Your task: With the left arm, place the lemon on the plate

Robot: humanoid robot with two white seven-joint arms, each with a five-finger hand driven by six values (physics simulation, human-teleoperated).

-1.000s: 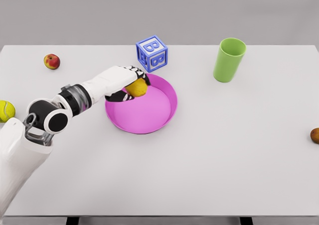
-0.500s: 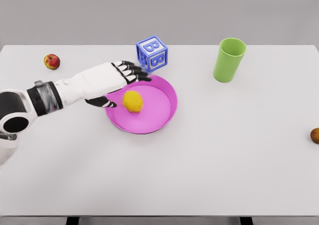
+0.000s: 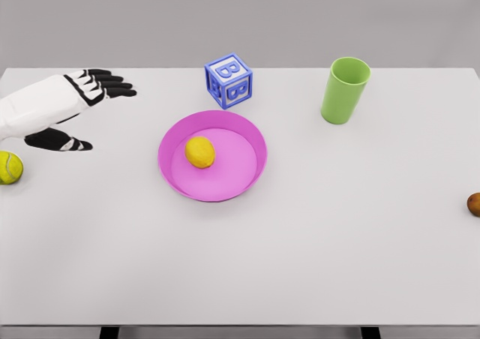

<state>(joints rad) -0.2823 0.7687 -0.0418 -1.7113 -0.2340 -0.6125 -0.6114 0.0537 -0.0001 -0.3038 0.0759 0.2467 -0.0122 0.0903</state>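
Observation:
The yellow lemon (image 3: 200,152) lies inside the pink plate (image 3: 247,133), left of the plate's middle. My left hand (image 3: 82,110) hovers at the far left of the table, well clear of the plate, open with its black-tipped fingers (image 3: 112,84) spread and holding nothing. The right arm is out of view.
A blue letter block (image 3: 229,80) stands just behind the plate. A green cup (image 3: 345,90) is at the back right. A tennis ball (image 3: 9,167) sits at the left edge under my hand, and a brown fruit (image 3: 474,204) at the right edge.
My left hand let go of the lemon, which now rests in the plate, and drew back to the left, covering the apple seen earlier.

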